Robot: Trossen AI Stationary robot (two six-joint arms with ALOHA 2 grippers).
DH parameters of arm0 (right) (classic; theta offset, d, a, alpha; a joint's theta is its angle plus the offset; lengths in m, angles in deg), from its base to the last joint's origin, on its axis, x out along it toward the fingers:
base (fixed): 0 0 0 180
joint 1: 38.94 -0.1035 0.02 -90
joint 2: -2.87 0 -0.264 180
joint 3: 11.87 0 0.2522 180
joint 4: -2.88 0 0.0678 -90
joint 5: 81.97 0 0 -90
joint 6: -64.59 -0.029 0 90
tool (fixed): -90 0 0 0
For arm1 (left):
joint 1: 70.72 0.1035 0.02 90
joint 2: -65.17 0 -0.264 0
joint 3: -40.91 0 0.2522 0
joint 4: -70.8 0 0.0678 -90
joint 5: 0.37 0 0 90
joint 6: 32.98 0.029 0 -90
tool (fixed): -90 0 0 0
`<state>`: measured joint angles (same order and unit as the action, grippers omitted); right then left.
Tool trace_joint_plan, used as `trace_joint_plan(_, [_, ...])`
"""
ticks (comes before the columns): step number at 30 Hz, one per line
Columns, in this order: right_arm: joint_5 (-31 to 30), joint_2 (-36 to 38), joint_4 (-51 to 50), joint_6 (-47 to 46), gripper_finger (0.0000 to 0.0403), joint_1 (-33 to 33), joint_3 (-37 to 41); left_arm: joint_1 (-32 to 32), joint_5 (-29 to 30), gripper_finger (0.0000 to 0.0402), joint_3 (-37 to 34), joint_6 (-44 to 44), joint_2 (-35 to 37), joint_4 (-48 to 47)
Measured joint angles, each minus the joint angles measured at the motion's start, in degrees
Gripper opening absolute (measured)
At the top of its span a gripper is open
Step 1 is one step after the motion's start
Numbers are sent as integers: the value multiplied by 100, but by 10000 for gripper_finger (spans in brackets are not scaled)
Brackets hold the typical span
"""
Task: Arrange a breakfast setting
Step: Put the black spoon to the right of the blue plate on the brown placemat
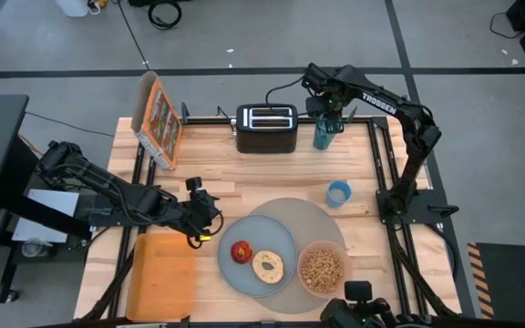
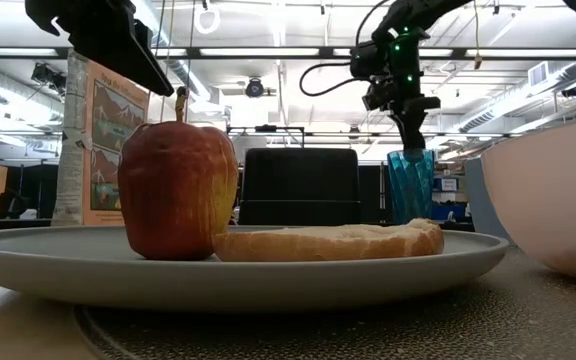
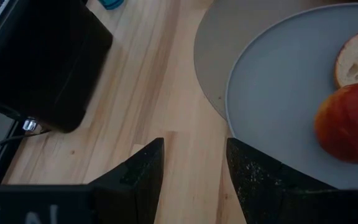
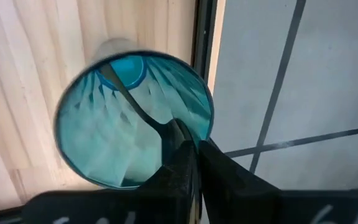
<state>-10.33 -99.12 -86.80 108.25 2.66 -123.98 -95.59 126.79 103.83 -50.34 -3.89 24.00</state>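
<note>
On the round grey mat (image 1: 322, 217) lies the grey-blue plate (image 1: 272, 239) with the red apple (image 1: 241, 251) and the bagel (image 1: 268, 266). The pink bowl (image 1: 322, 267) holds cereal beside it. The small blue cup (image 1: 338, 193) stands at the mat's far edge. A tall teal tumbler (image 1: 324, 137) at the far right holds the metal spoon (image 4: 138, 106). My right gripper (image 4: 194, 168) is above the tumbler, shut on the spoon. My left gripper (image 3: 194, 162) hovers open just left of the plate, holding nothing. My right gripper pinches the spoon at its upper, bowl end, between its two fingers, just inside the tumbler's rim. The fingers come from above, pointing steeply down. The spoon stands slanted in the tumbler, its handle end (image 4: 112, 76) down at the tumbler's bottom.
The black toaster (image 1: 267, 128) stands at the far middle, left of the tumbler. An upright printed box (image 1: 158, 118) is at the far left. A flat orange tray (image 1: 162, 273) lies at the near left. Bare wood shows between the toaster and the mat.
</note>
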Motion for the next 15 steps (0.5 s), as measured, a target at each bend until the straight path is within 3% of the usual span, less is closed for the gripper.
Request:
trace_joint_plan(10, [-212, 4, -269, -173, 15, -275, -365, 0, 0, 183, 0, -27, 0, 2])
trace_joint_plan(15, [-641, 7, -583, -347, 16, -433, -601, 0, 2, 183, 0, -44, 0, 4])
